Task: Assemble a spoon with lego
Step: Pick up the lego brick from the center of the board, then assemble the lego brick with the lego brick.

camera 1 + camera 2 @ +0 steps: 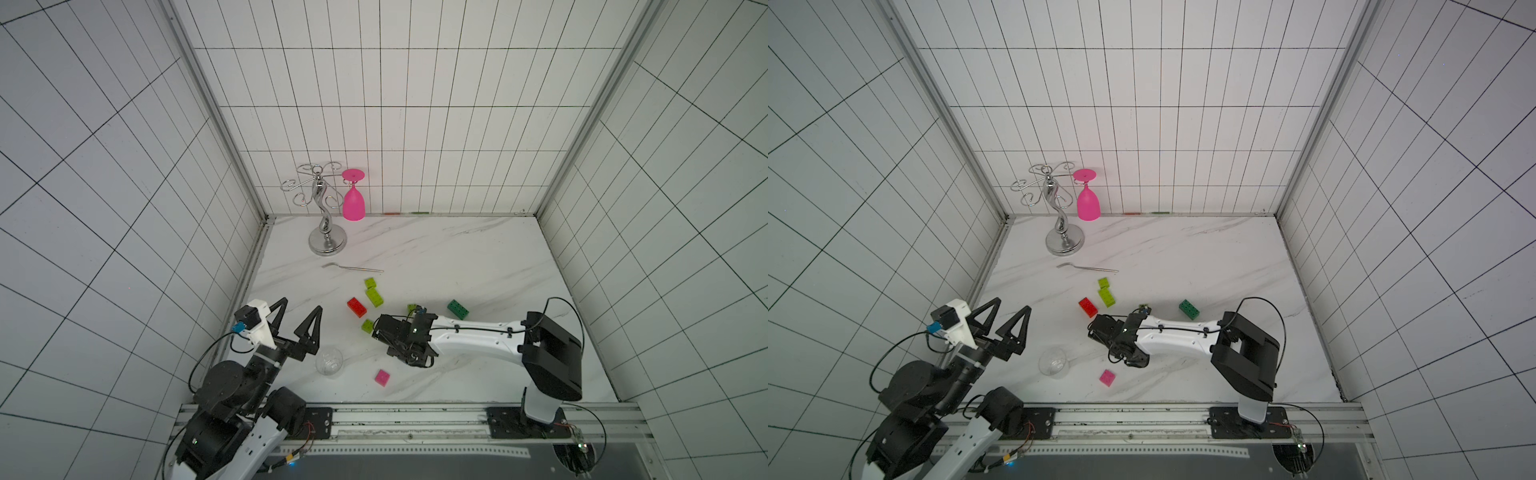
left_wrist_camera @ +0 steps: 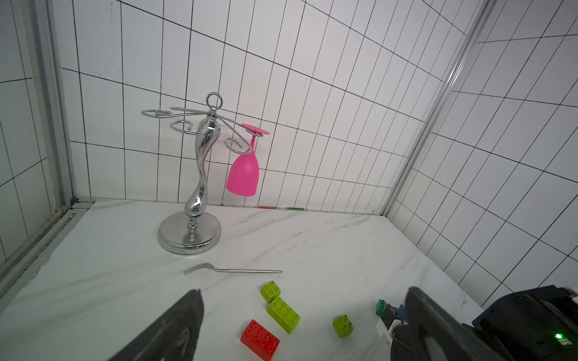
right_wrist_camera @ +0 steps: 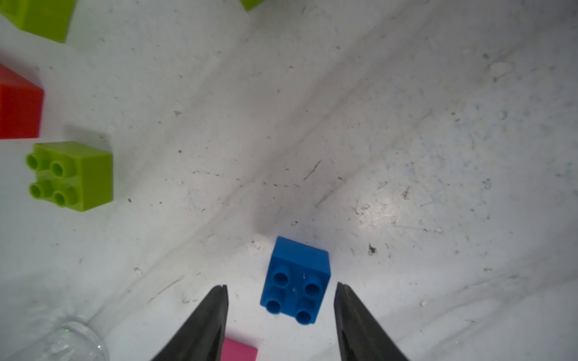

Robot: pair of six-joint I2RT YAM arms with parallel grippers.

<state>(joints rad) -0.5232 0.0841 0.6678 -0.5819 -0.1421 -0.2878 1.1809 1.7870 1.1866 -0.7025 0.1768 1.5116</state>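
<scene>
Right wrist view: the right claw [image 3: 281, 285] stands partly open astride the blue brick [image 3: 295, 279], a gap at each side. The pink brick [image 3: 239, 348] and red brick [image 3: 18, 106] are cut off. In both top views the right arm [image 1: 469, 336] hides the blue brick, near the middle of the table [image 1: 478, 257]. The left claw [image 1: 302, 304] gapes wide.

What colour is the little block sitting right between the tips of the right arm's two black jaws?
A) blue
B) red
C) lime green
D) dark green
A: in the right wrist view, the small blue studded plastic brick sits on the table between the tips of the two black jaws, with a gap on each side.
</scene>
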